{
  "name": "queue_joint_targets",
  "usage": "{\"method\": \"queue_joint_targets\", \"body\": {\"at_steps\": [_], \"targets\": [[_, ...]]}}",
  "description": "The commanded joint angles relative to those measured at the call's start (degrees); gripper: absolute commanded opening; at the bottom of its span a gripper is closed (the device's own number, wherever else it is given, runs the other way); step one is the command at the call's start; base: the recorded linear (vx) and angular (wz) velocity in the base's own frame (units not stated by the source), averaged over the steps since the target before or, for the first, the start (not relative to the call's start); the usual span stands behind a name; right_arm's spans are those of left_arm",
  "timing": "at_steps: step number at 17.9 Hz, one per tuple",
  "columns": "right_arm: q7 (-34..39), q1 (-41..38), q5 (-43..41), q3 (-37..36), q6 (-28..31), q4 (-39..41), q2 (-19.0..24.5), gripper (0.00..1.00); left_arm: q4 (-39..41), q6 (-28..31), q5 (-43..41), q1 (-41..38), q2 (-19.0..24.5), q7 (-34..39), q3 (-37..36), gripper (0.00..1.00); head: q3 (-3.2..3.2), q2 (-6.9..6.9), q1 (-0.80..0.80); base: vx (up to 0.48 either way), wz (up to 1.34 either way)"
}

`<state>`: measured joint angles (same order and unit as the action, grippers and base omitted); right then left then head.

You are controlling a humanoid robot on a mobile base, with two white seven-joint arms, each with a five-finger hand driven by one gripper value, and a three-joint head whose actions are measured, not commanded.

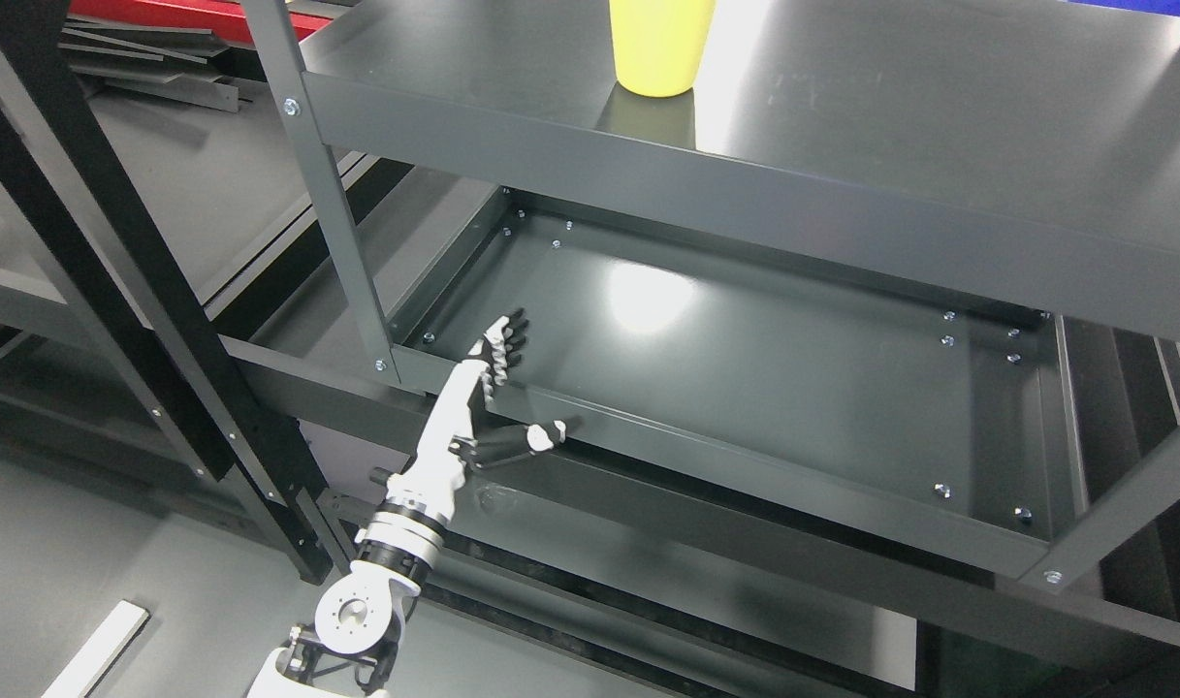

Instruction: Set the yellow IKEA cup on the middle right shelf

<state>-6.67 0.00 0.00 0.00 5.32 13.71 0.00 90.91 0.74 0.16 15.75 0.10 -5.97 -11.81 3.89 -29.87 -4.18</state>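
A yellow cup (659,44) stands upright on the upper grey shelf (900,126), near its front edge; the picture cuts off the cup's top. My left hand (507,373) is far below it, at the front left corner of the lower shelf (745,378). Its fingers (504,344) are straight and spread, the thumb sticks out to the right, and nothing is in the hand. The right arm does not show.
A grey upright post (333,194) of the rack stands just left of my hand. A black diagonal frame (134,281) runs down the left side. Metal strips (153,68) lie on a neighbouring shelf at top left, and a white bar (105,645) at bottom left.
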Motion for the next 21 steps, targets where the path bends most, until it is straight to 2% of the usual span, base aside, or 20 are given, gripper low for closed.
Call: {"method": "queue_joint_targets", "body": {"at_steps": [1, 5, 11, 14, 21], "targets": [[0.0, -0.8, -1.4, 1.0, 0.0, 0.0, -1.0, 0.99, 0.4, -0.4, 0.8, -0.3, 0.9, -2.1, -2.0, 0.99, 0.00, 0.00, 0.00, 0.012, 0.00], [0.0, -0.8, -1.4, 1.0, 0.0, 0.0, -1.0, 0.99, 0.4, -2.4, 0.9, -0.3, 0.9, -1.5, -1.5, 0.99, 0.00, 0.00, 0.00, 0.028, -0.08], [0.0, -0.8, -1.4, 1.0, 0.0, 0.0, -1.0, 0.99, 0.4, -2.3, 0.9, -0.4, 0.9, -1.0, 0.9, 0.99, 0.00, 0.00, 0.00, 0.013, -0.02], [0.0, -0.8, -1.4, 1.0, 0.0, 0.0, -1.0, 0.99, 0.3, -1.4, 0.9, -0.5, 0.9, 2.9, 2.5, 0.99, 0.00, 0.00, 0.00, 0.000, 0.00], [0.0, -0.8, -1.4, 1.0, 0.0, 0.0, -1.0, 0.99, 0.4, -1.5, 0.9, -0.6, 0.9, 2.8, 2.1, 0.99, 0.00, 0.00, 0.00, 0.000, 0.00]]}}
